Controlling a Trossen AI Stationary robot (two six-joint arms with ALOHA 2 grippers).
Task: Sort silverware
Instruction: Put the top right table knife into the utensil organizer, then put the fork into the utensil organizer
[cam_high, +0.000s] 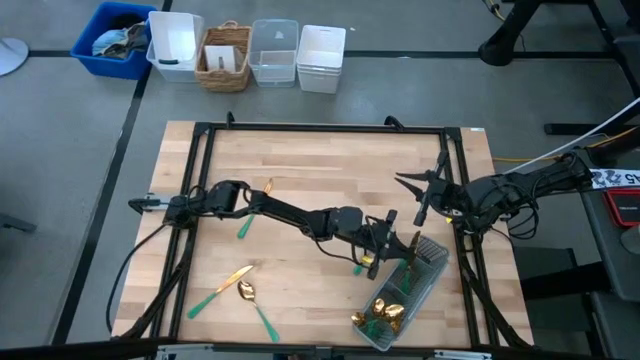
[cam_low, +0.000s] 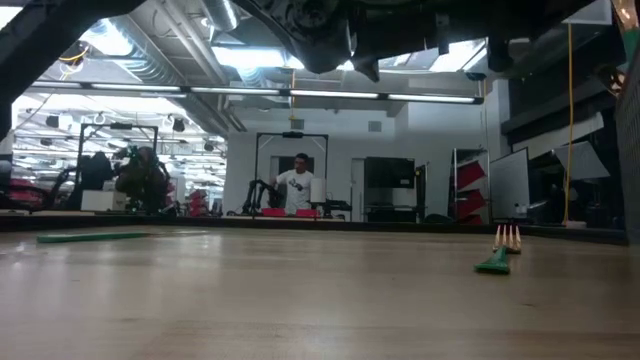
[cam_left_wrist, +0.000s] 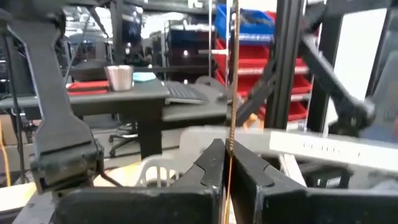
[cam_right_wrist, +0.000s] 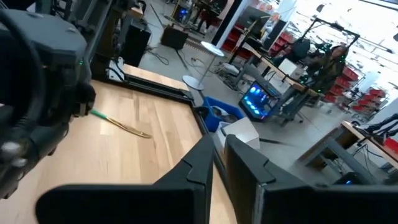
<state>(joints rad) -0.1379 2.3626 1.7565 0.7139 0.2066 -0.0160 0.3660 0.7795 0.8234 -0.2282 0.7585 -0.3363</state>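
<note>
Looking down on the butcher-block table (cam_high: 300, 170), we see the left gripper (cam_high: 385, 255) stretched across to the right side, poised just at the far end of the clear plastic tray (cam_high: 432, 262). Its fingers (cam_left_wrist: 208, 165) are pressed together on a slim gold piece of silverware (cam_left_wrist: 231, 93), which stands upright between them in the left wrist view; we cannot tell whether it is a fork, spoon or knife. A teal handle tip (cam_high: 356, 268) shows just beside that gripper in the high view.

The tray lies slantwise near the table's right near corner, and several gold-headed pieces (cam_high: 385, 312) sit piled in its near end, below and just near of the left gripper.

The right gripper (cam_high: 408, 183) hangs over the right side of the table, far of the tray and apart from it. Its fingers (cam_right_wrist: 199, 158) stand close with a narrow gap between them, and nothing is held there.

The rest of the silverware is scattered to the left, well apart from both grippers: a knife (cam_high: 222, 288) and a spoon (cam_high: 254, 303) lie together near the left near part of the table, one teal-handled piece (cam_high: 245, 226) lies under the left arm, and its gold end shows just far of that arm. In the low view a fork (cam_low: 500, 252) rests on the wood at the right.
</note>
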